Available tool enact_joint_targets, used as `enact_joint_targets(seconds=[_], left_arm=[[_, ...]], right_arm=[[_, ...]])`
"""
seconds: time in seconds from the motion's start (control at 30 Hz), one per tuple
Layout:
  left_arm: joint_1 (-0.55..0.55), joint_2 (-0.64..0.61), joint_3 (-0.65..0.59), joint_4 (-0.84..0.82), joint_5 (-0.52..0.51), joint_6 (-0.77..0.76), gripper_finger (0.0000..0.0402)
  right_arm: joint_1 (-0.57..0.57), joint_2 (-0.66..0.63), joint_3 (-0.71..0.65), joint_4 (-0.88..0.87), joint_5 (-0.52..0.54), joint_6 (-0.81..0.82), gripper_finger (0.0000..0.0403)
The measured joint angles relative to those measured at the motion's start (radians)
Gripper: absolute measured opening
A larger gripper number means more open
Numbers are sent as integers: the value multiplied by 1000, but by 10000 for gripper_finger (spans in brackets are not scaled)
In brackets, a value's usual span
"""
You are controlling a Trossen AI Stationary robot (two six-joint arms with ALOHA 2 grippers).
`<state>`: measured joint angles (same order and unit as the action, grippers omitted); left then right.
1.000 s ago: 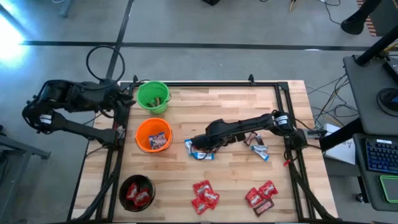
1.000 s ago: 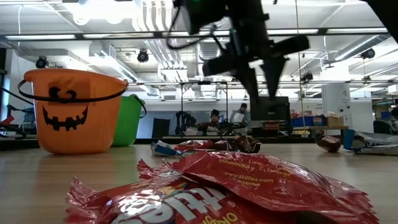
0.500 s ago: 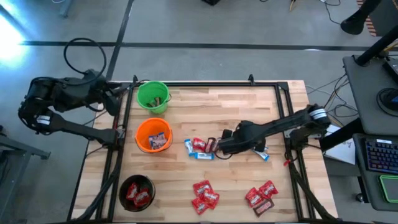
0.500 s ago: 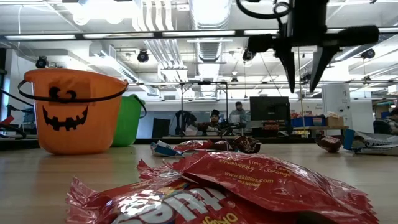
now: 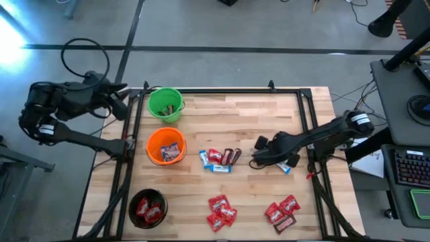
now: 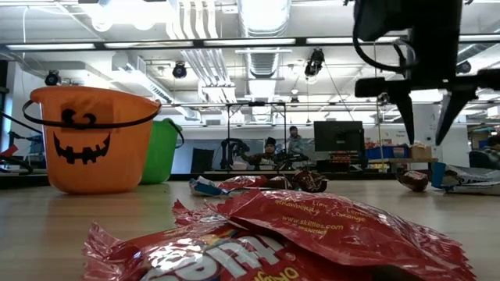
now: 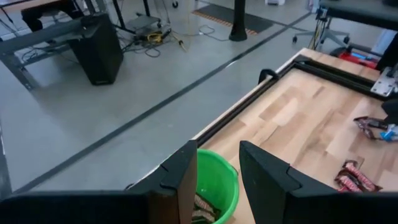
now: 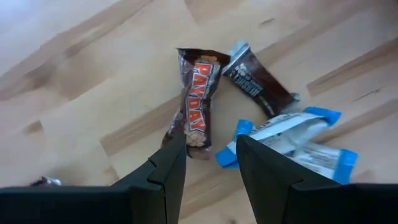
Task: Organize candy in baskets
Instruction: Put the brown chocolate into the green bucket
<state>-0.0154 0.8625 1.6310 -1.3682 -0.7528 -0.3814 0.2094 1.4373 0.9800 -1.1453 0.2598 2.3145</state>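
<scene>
Two grippers empty: right gripper (image 5: 258,153) hovers above loose candy (image 8: 196,112), fingers spread for a pick; left gripper (image 7: 217,180) drawing back from green basket (image 5: 165,105), fingers spread.

Right in front of the low camera, filling the bottom of the frame, a red candy wrapper (image 6: 312,226) carries small yellow print reading "www.skittles.com" across its middle. Through the right wrist camera, near the centre of the frame, a brown wrapper (image 8: 198,112) shows "PAYDAY" in white letters on a red band. Just to its upper right, a dark brown bar (image 8: 258,85) has pale lettering too small to make out.
</scene>
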Motion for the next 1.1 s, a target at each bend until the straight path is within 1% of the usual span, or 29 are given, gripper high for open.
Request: enact_joint_targets(seconds=[0.17,0.43,0.7,0.97,1.1], left_arm=[[0,2,56,3,-1,27,102],[0,4,130,4,-1,74,102],[0,6,135,-2,-1,86,102],[0,6,135,-2,-1,111,102],[0,6,135,-2,-1,111,102]], right_arm=[[0,-24,-93,109,3,50,134],[-41,-15,-165,211,3,50,134],[-109,-15,-192,228,4,22,134],[-180,-15,-207,299,6,-77,134],[-195,-12,-209,300,5,-91,134]])
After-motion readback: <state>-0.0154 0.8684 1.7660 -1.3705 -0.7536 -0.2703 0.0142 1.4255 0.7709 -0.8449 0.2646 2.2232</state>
